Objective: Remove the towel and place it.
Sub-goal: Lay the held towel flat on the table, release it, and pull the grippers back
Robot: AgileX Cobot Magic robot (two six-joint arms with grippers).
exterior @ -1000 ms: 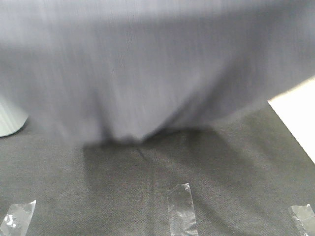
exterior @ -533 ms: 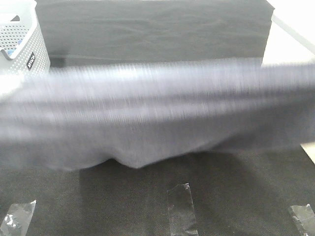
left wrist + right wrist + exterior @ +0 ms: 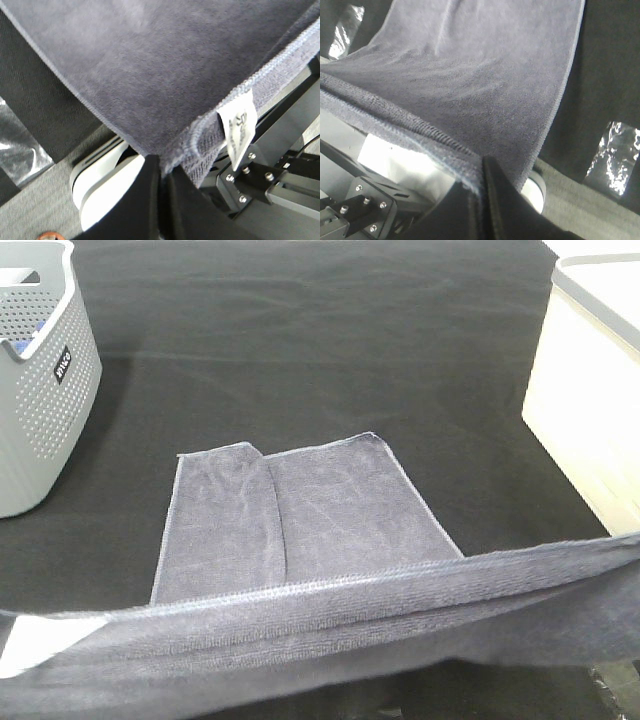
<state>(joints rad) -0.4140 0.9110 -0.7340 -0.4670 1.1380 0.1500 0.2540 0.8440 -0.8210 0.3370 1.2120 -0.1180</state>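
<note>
With left gripper and right gripper clamped on the towel, lower evenly, taut, laying it flat toward the table's near edge

From the high camera I see the towel, its far part lying flat at the middle of the tabletop, the left strip set off by a raised crease. The near hem hangs lifted across the front, one corner in the left end effector, the other in the right end effector. A basket stands far left, a bin right.
</note>
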